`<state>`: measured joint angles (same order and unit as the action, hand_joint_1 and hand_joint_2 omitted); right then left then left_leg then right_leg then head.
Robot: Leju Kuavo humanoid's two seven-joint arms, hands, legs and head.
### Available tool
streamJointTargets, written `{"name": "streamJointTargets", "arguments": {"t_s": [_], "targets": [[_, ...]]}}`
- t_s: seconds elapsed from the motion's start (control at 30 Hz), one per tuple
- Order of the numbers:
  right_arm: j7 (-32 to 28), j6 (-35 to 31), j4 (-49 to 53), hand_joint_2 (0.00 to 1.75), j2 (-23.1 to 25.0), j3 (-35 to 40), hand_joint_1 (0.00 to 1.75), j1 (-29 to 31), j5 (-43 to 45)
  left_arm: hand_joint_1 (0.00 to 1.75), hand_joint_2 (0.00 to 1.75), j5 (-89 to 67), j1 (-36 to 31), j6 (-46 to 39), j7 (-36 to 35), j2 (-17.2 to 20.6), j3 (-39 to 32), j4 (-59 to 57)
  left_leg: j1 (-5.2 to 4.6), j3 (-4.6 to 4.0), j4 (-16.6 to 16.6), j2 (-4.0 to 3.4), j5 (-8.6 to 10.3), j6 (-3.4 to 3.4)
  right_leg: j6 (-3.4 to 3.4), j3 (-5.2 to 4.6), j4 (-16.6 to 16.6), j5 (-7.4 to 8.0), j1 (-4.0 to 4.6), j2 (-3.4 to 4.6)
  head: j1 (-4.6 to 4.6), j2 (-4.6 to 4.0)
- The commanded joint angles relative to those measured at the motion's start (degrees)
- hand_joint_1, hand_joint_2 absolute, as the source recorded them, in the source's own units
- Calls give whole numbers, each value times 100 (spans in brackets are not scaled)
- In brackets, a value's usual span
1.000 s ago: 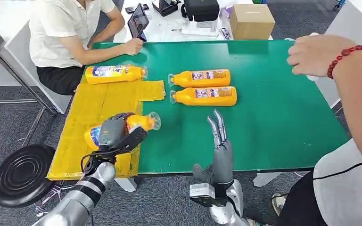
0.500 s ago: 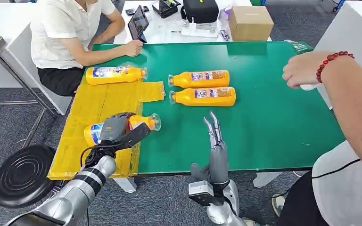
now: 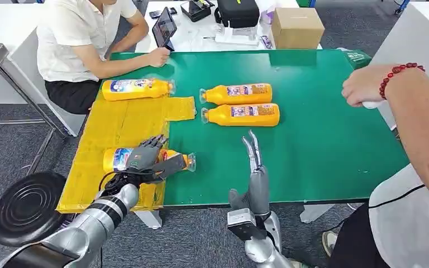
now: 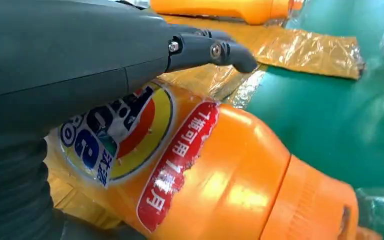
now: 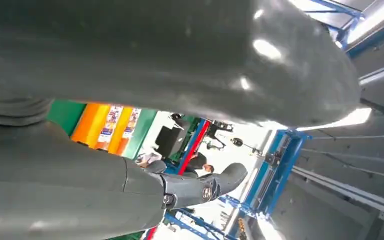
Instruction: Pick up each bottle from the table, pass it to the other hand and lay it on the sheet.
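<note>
An orange bottle (image 3: 117, 158) lies on its side at the near end of the yellow sheet (image 3: 123, 120), its clear cap (image 3: 190, 162) past the sheet's edge over the green table (image 3: 324, 139). My left hand (image 3: 147, 158) rests on top of it with fingers stretched out and spread; in the left wrist view the fingers (image 4: 205, 50) lie straight over the bottle (image 4: 220, 175). A second bottle (image 3: 137, 88) lies at the sheet's far end. Two more bottles (image 3: 237, 93) (image 3: 241, 114) lie side by side on the table. My right hand (image 3: 255, 167) stands upright and empty at the table's front edge.
A seated person rests a hand (image 3: 158, 56) on the table's far left corner. Another person's hand (image 3: 366, 85) with a red bead bracelet hovers at the right edge. A black stool (image 3: 25, 206) stands on my left. A cardboard box (image 3: 297, 25) and a tablet (image 3: 163, 25) sit behind the table.
My left hand has lowered the bottle flat onto the sheet and its fingers have uncurled from it. The right hand has barely moved. The person's braceleted hand shifted slightly.
</note>
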<state>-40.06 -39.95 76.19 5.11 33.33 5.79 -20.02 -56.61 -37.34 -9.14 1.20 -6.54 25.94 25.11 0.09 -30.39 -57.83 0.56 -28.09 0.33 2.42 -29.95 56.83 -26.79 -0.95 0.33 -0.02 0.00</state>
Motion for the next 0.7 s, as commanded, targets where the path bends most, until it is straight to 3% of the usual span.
{"name": "streamJointTargets", "arguments": {"t_s": [0.03, 0.13, 0.2, 0.3, 0.43, 0.53, 0.7], "targets": [[6, -5, -453, 0, -159, 193, 0, 272, 56, 0, 175, 120, 227, 206, 105, -81, 54, -543, 3, 2, 11, -23, 12, -2, -9, -4, -15, 19, 5, 16, 0, 0], [6, -5, -440, 0, -176, 196, 0, 249, 80, 0, 175, 251, 285, 230, 345, -110, -45, -453, 4, 1, 13, -20, 15, -2, -11, -3, -16, 22, 5, 12, 2, 0], [6, -5, -403, 0, -210, 208, 0, 219, 70, 0, 175, 480, 412, 319, 980, -148, -139, -215, 6, -3, 16, -26, 19, -3, -13, -7, -22, 29, 8, 17, 2, 0], [6, -5, -403, 0, -210, 208, 0, 219, 70, 0, 175, 480, 412, 319, 980, -148, -139, -215, 2, 6, 9, -12, 9, -1, -8, 4, -13, 14, 2, 7, 0, 0], [6, -5, -317, 0, -234, 186, 0, 126, 20, 0, 175, 1213, 893, -59, 2151, -333, -445, 838, -2, 12, 9, 2, 6, 2, -4, 13, -9, 8, -3, -9, 2, 0], [6, -5, -268, 0, -154, 28, 0, 9, -171, 0, 175, 1634, 1377, -100, 1908, -405, -338, 2009, 0, -2, 5, 10, 8, 2, -6, 4, -10, 9, -2, -19, 2, 0], [6, -5, -240, 0, -148, 5, 0, -33, -190, 0, 175, 1635, 1532, -450, 1827, -387, -177, 2365, 0, -28, -4, 10, 4, -1, -6, -25, 0, 4, -2, -18, 2, 0]]}}
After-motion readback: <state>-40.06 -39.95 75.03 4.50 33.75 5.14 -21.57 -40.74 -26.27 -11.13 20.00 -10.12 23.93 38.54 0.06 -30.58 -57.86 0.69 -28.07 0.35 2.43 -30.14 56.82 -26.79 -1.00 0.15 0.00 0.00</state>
